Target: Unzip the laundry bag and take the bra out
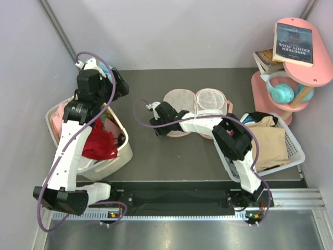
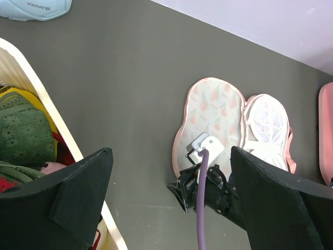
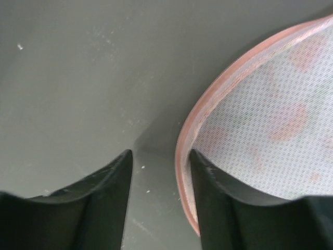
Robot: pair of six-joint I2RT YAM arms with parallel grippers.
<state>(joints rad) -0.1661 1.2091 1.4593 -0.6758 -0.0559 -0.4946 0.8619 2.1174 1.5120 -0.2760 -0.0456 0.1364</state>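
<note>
Reads NINETEEN EIGHTY-FOUR on the book (image 1: 293, 43). Cannot decipher cropped lettering on a pale blue item (image 2: 34, 8). Finds the laundry bag (image 1: 179, 100) splayed open on the table (image 1: 151, 156), right tool (image 3: 161, 156) parted at its pink rim; left tool (image 2: 170, 156) spread wide, empty; bra (image 1: 101, 146), partly hidden by the arm (image 1: 70, 140), in the bag.

open table (image 1: 156, 156) left of laundry bag (image 1: 210, 101), basket (image 1: 125, 148) beyond

A left basket (image 1: 126, 151) and right basket (image 1: 296, 148) hold clothes (image 1: 270, 143); a pink shelf (image 1: 322, 67) carries a book (image 1: 293, 42) and headphones (image 1: 278, 92).
</note>
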